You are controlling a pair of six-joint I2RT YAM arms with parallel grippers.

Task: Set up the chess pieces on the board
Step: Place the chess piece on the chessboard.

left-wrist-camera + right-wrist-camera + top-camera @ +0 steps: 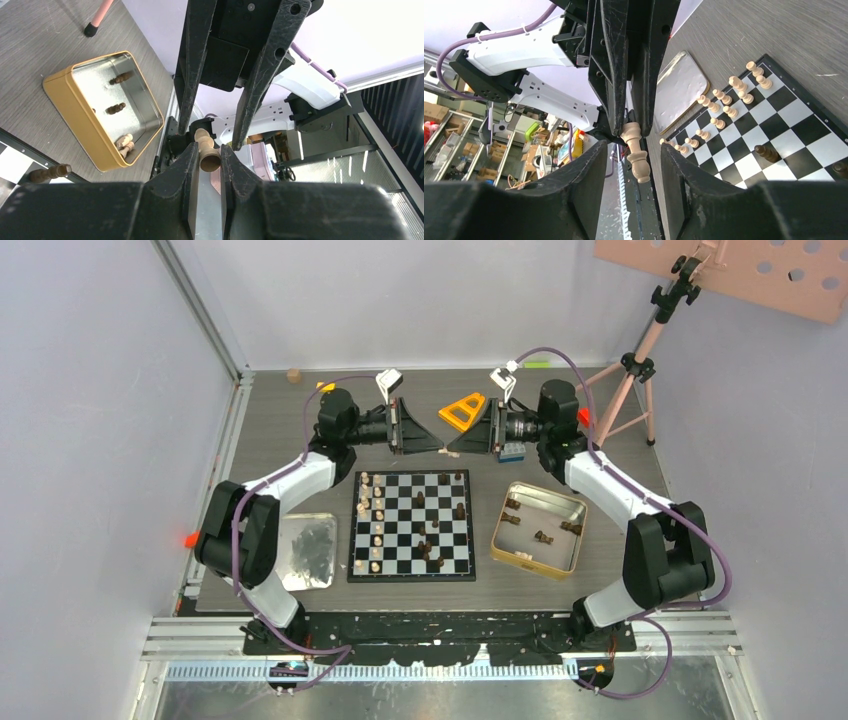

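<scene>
A tray (292, 535) is seen at the left. The board (412, 577), with pieces (372, 510) on it, is in the middle. Above its top edge a tan piece (206, 150) is pinched in the left claw (437, 446). The right claw (459, 447) is closing around it. A tin (530, 566) is seen at the right

Grey table (280, 420), chessboard (410, 577), gold tin (532, 567), silver tray (290, 540), orange triangle (463, 412)
</scene>
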